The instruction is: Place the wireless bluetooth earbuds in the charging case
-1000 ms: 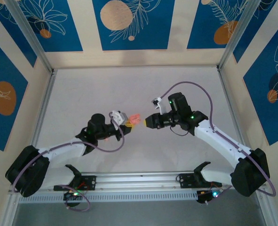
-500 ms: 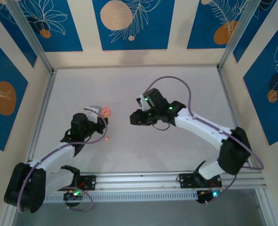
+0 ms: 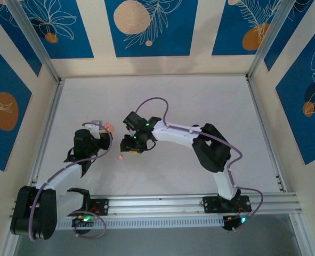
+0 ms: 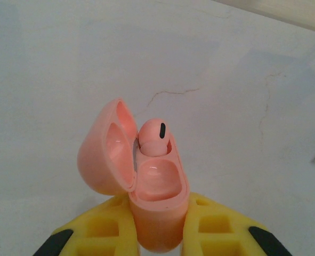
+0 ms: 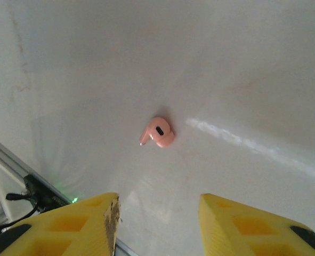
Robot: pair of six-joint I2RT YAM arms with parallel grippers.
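The left gripper [image 4: 158, 237] is clamped on the lower body of the pink charging case [image 4: 156, 210], which stands up between its yellow fingers with the lid swung open to the left. One pink earbud [image 4: 154, 136] sits in the case's slot farther from the gripper, and the nearer slot is bare. The right gripper [image 5: 158, 205] hangs over the table [image 5: 253, 80] with its fingers apart and nothing between them, the second earbud [image 5: 158, 132] lying on the table just ahead of the gap.

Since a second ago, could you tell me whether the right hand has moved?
Yes: the right hand has swung left, away from the grey aluminium side rail.
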